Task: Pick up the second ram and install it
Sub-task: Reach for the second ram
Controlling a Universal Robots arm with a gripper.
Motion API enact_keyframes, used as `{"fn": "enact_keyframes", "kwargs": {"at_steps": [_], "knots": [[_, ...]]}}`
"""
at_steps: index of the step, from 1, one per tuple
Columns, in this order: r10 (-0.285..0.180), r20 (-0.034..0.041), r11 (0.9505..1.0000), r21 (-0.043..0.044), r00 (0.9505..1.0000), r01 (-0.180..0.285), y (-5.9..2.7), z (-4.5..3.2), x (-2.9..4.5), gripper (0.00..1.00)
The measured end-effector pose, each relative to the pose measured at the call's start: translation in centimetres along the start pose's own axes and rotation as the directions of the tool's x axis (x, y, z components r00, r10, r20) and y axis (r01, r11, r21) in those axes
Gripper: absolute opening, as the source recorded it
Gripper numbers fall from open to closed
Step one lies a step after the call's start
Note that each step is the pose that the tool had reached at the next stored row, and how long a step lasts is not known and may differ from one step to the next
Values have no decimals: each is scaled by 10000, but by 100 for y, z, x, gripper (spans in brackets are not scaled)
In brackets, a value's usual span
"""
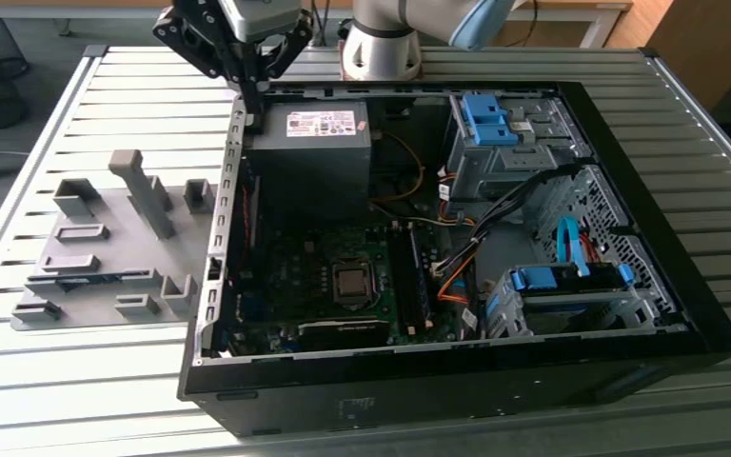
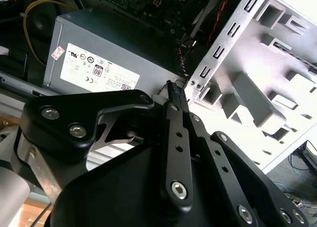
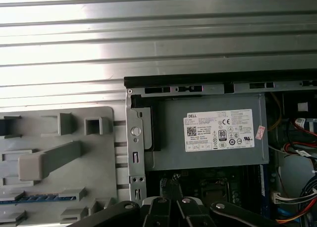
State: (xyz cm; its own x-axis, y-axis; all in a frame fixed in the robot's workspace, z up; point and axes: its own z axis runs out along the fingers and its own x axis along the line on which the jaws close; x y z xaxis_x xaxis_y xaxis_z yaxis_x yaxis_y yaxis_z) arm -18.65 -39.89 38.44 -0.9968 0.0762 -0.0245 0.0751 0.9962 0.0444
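Your tool (image 1: 252, 95) hangs over the far corner of the open computer case (image 1: 670, 314) in the exterior view, just above the power supply (image 1: 308, 143). Its fingers meet at a point with nothing between them, so read it as closed and empty. The second ram (image 1: 92, 278) sits edge-up in a slot of the grey holder (image 1: 111, 228), on the counter (image 1: 87, 381) outside the case. From the tool it lies well apart, toward the exterior view's left and the near side. Its long axis runs across that view, roughly along the holder's near edge. The holder's tall post (image 1: 149, 190) stands between the two.

In the second wrist view, the tool (image 2: 171, 88) shows its fingers pressed together, tips over the gap between the power supply (image 2: 99, 53) and the case's side wall, with the holder (image 2: 257, 103) beyond that wall.

In the first wrist view, the tool (image 3: 173, 202) sits over the motherboard side of the wall. The ram's (image 3: 29, 198) blue edge shows in its holder (image 3: 99, 157) slot, across the wall from the power supply (image 3: 213, 138).
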Motion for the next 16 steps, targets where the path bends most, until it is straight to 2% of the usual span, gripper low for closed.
{"fn": "enact_keyframes", "kwargs": {"at_steps": [8, 16], "knots": [[0, 0, 10000, 1, 10000, 0, -5, 2, 57, 11], [0, 0, 10000, 0, 10000, 0, -18, 1, 238, 11]]}}
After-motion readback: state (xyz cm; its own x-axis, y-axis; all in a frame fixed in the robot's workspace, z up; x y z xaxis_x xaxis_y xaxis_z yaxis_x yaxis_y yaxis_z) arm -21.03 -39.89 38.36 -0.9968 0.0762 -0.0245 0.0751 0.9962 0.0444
